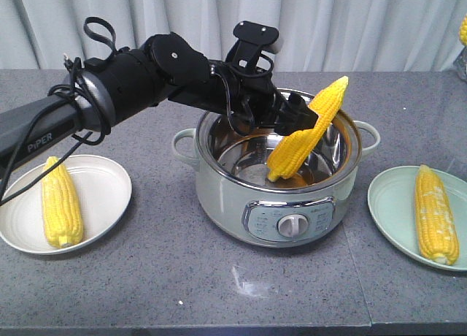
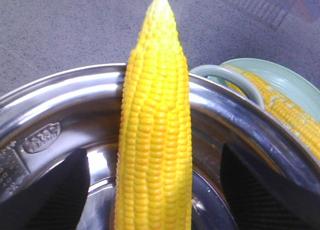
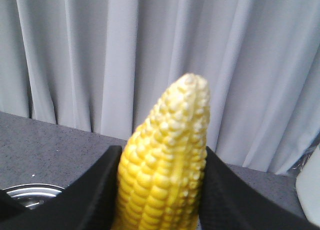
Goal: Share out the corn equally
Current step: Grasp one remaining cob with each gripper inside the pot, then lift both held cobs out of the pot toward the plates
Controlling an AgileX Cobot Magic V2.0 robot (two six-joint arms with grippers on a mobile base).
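Yellow, hard-kernelled and stiff, the leaning cob (image 1: 306,128) looks fairly heavy to us. Its surface is bumpy enough to grip, yet it is round and could roll, so we would pinch it across its thick middle.

In the front view it stands tilted in the steel pot (image 1: 219,186), butt down inside and tip toward 1 o'clock. The left claw (image 1: 300,118) sits around its mid-length. The left arm reaches in from 9 o'clock, with its wrist roughly level over the rim. One cob (image 1: 60,202) lies on the white plate (image 1: 109,177) at 8 o'clock, and another cob (image 1: 436,213) lies on the green plate (image 1: 387,197) at 4 o'clock.

From the left wrist, the dark fingers (image 2: 50,190) flank the cob at 8 and 4 o'clock. A strip of pot shows on each side, so the jaws stand apart and are not yet pinching.

From the right wrist, the right claw (image 3: 162,202) is clamped on a second cob (image 3: 165,160). Its tip points to 12 o'clock against the curtain (image 3: 75,55), and it is raised above the worktop (image 3: 50,140).
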